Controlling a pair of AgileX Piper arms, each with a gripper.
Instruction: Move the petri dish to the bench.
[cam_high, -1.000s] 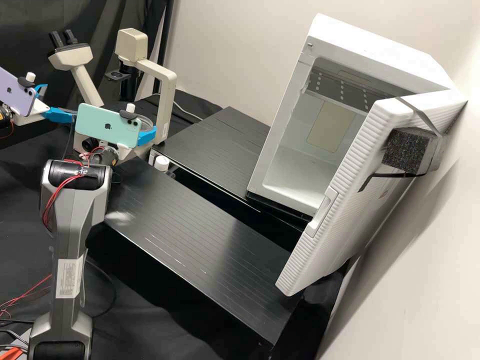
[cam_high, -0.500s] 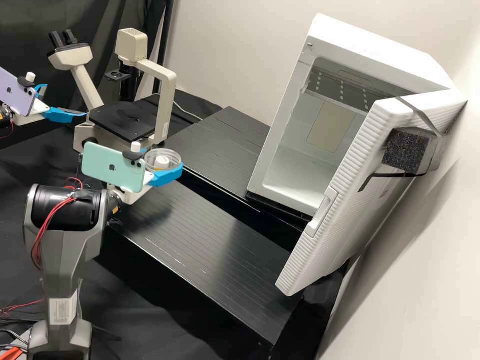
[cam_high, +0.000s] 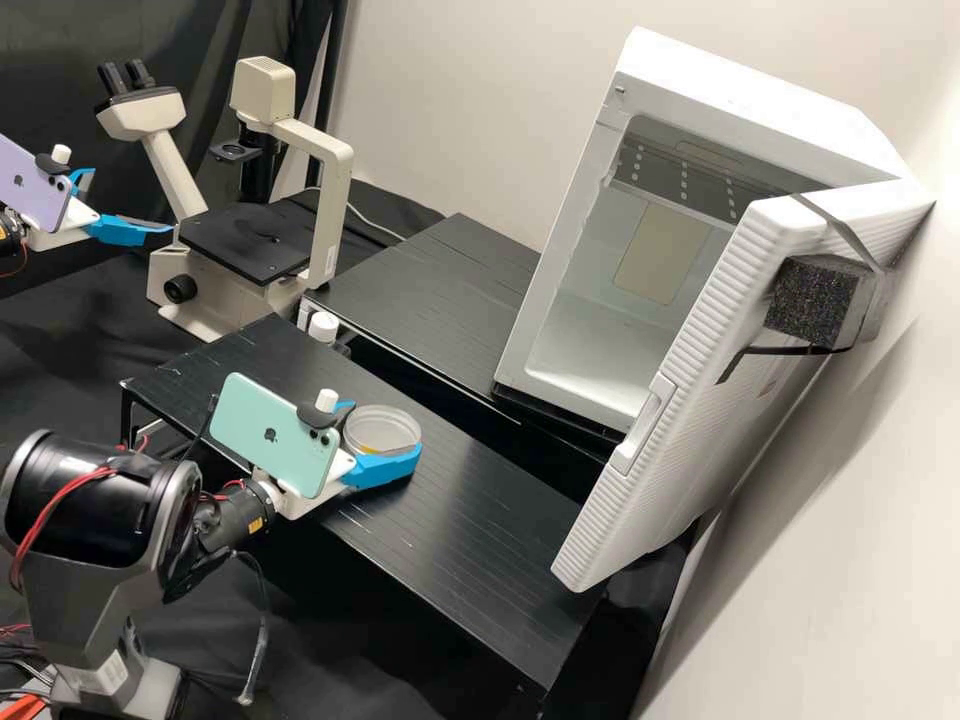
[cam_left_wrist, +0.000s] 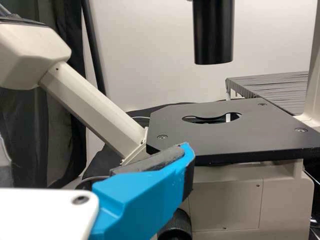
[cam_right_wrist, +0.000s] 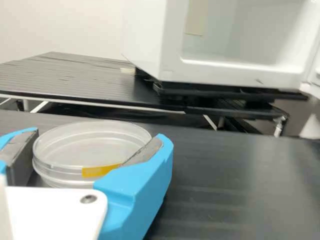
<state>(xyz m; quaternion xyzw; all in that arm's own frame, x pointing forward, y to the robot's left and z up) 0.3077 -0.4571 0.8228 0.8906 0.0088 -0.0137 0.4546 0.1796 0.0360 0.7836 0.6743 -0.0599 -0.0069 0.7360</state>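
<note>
The right gripper (cam_right_wrist: 97, 138) grasps the petri dish (cam_high: 381, 426) over the counter (cam_high: 478, 560), between its long edges: carry seemingly mostly done, setting-down and release left; left gripper (cam_high: 152, 226), can't tell

A microscope (cam_high: 245, 238) at left, a cabinet (cam_high: 730, 90) at right, the front worktop (cam_high: 480, 535) before them.
The cabinet is set on the rear worktop (cam_high: 420, 290); the microscope is placed left of the latter, behind the front worktop's left end. Over the front worktop, the petri dish (cam_high: 378, 424) is held between the jaws of the right gripper (cam_high: 390, 438).
</note>
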